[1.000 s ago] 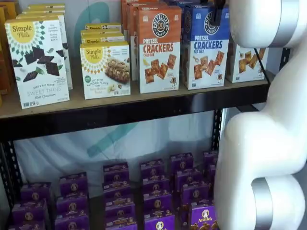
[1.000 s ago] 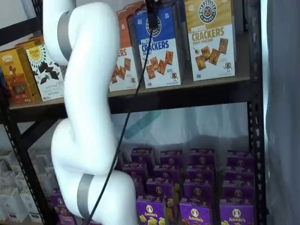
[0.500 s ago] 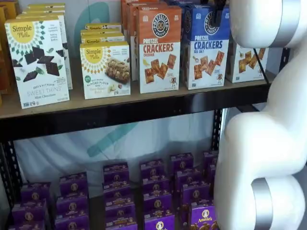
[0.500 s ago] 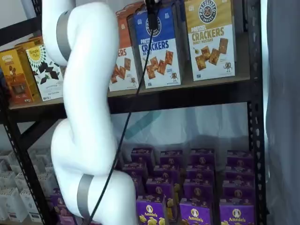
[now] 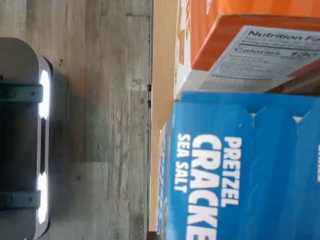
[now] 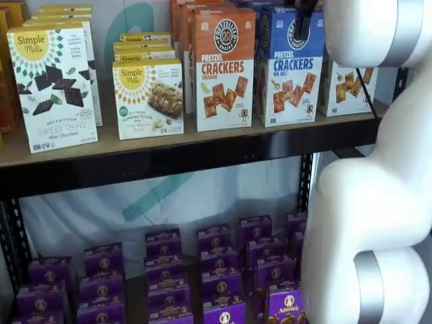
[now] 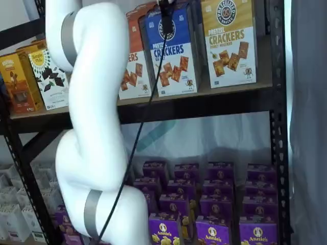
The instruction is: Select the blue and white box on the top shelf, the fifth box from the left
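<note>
The blue and white box stands upright on the top shelf, between an orange Cheddar box and a yellow-topped cracker box. It also shows in a shelf view as the blue and white box, and its blue top fills the lower right of the wrist view. My gripper hangs from above at the box's top edge. Only one black finger lies over the blue front face, seen again at the gripper with a cable trailing below. The other finger is hidden, so I cannot tell whether it grips the box.
My white arm covers the right of one shelf view and, as the arm, the left of the other. Simple Mills boxes stand further left on the top shelf. Several purple Annie's boxes fill the lower shelf.
</note>
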